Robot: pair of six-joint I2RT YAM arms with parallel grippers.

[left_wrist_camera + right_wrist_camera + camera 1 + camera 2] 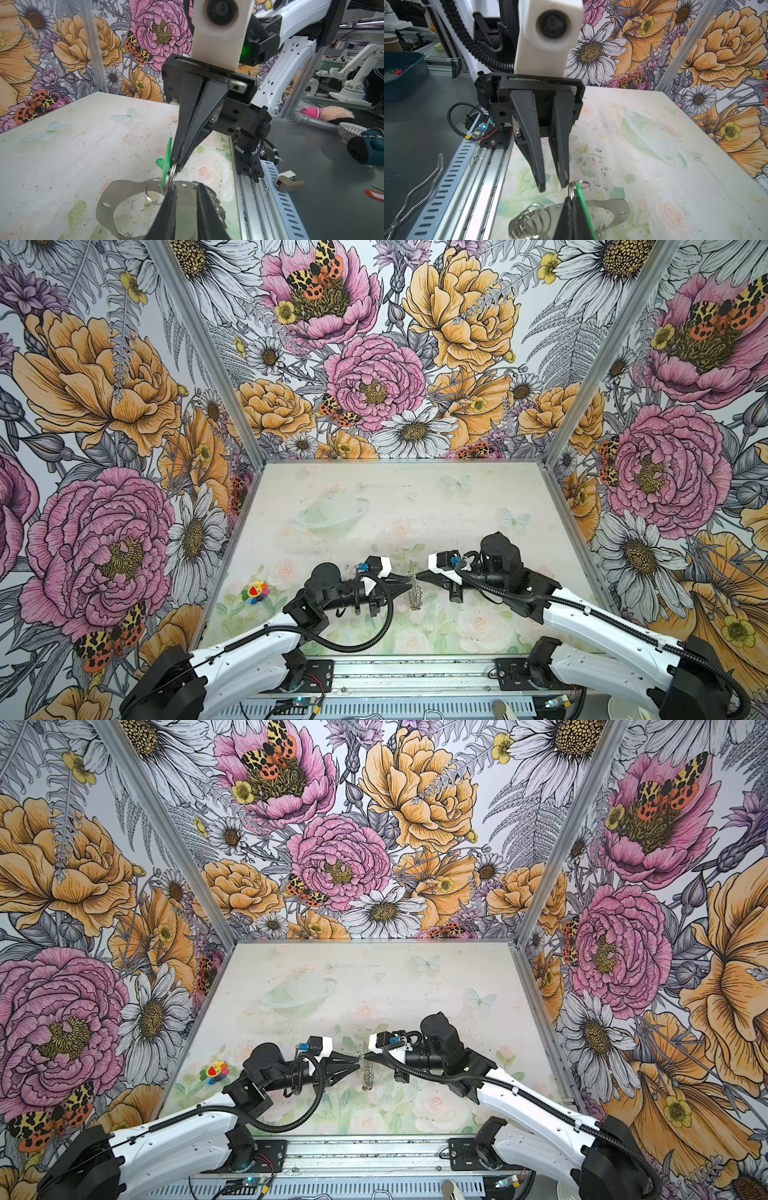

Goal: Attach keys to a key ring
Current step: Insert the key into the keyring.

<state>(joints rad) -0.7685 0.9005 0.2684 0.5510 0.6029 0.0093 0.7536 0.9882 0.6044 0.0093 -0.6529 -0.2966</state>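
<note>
- We see both arms meeting tip to tip over the near middle of the surface (374, 510).
- The right end effector (176, 166) is clenched: its fingers are pressed together on a small silver ring (572, 190), with the green-tagged key (582, 199) held alongside.
- The tag stands on edge against the right fingers. We cannot make out the dark metal key itself.
- The left end effector (552, 186) is released, jaws a little apart with nothing between them. One fingertip sits just beside the small silver ring; we cannot tell whether it touches.
- The key ring (106, 205), a grey horseshoe plate, hangs in the air just under both sets of tips.
- The wire rings (527, 224) bunch along the plate's edge on the side near the front rail. They also show as a small coil in a top view (417, 598).
- A second green piece (160, 161) with a hole is up in the air by the right tips. We cannot tell if it is another tag.
- A flower toy (255, 592) sits well apart, towards the left arm's side.
</note>
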